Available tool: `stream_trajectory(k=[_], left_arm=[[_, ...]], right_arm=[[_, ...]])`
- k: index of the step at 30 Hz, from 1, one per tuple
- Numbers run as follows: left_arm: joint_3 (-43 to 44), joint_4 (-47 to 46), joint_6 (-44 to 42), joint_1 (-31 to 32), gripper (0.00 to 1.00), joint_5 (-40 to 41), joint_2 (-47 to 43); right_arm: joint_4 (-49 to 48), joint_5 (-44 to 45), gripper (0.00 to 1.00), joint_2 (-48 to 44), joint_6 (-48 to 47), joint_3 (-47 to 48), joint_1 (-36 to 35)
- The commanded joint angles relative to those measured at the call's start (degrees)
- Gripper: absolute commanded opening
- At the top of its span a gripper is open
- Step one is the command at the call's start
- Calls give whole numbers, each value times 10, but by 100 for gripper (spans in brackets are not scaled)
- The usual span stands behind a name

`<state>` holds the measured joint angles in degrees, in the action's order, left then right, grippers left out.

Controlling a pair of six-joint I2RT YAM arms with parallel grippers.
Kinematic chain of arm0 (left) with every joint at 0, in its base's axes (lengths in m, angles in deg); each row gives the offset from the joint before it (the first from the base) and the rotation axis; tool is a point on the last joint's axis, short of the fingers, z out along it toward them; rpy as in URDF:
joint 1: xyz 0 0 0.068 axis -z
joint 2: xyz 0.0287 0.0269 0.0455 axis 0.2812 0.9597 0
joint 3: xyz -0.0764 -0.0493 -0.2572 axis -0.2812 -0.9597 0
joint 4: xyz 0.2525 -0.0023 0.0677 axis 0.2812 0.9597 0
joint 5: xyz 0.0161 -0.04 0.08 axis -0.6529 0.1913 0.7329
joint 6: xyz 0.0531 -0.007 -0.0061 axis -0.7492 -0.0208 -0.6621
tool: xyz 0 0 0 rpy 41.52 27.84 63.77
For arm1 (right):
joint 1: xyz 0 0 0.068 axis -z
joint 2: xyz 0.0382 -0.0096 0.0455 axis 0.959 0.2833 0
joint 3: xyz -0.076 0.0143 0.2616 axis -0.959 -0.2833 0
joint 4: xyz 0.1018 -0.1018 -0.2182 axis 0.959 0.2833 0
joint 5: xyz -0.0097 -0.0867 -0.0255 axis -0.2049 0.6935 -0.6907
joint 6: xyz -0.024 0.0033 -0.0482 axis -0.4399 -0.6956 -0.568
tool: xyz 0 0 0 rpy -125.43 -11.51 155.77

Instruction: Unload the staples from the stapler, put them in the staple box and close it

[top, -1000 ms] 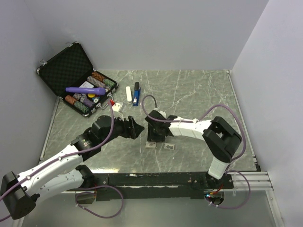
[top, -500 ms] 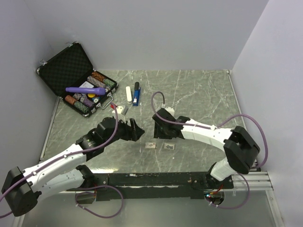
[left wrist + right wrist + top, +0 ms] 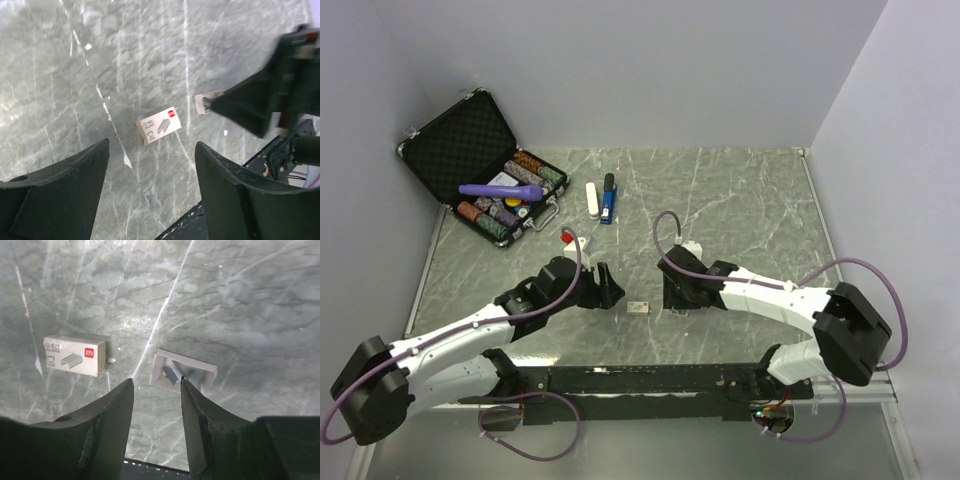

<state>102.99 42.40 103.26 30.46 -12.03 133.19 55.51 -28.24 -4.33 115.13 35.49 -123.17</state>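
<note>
Blue w/ black end: stapler (image 3: 608, 200) found flat at far side of table (image 3: 750, 210), lengthwise away from near edge, just beside white bar (image 3: 591, 200) and near open black case (image 3: 460, 140). Untouched by either gripper, well apart from both. Judged shut; cannot tell whether loaded, or whether unloading begun.

Left gripper (image 3: 150, 150) found low over staple box (image 3: 159, 125), jaws wide, nothing between. Right gripper (image 3: 156, 385) found low over small white tray (image 3: 184, 371), jaws abt half apart, nothing held. Tray just beyond fingertips, w/ grey bits inside, prob. staples. Box and tray near each other, not touching, close to near edge betw. the two grippers.

As to why, by judgement only: tray prob. set out as drop spot for removed staples; box prob. part of the job too. Left gripper prob. goes to box next, right stays at tray. Risk: small box sliding on smooth top.

Surface: grey-green marble pattern, white veins, smooth, some glare. Room: plain pale walls (image 3: 650, 70) on three sides, black rail (image 3: 640, 380) at near edge, purple cables (image 3: 860, 262). Case holding poker chips (image 3: 528, 163) and purple torch-like item (image 3: 500, 190). Small red-and-white bit (image 3: 570, 238) near case, nature unclear.
</note>
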Motion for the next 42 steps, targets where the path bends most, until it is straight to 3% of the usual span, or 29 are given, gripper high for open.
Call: stream_trajectory(k=[1, 8, 16, 42], left_arm=[[-2, -42, 21, 3, 72, -8, 32], [-14, -84, 31, 4, 64, -42, 93], [-7, -101, 32, 4, 63, -61, 162], [7, -130, 31, 14, 63, -68, 232]], right_arm=[[27, 41, 50, -49, 15, -14, -1], [69, 73, 51, -97, 31, -35, 1], [71, 63, 51, -100, 33, -43, 24], [4, 35, 47, -57, 38, -72, 54]])
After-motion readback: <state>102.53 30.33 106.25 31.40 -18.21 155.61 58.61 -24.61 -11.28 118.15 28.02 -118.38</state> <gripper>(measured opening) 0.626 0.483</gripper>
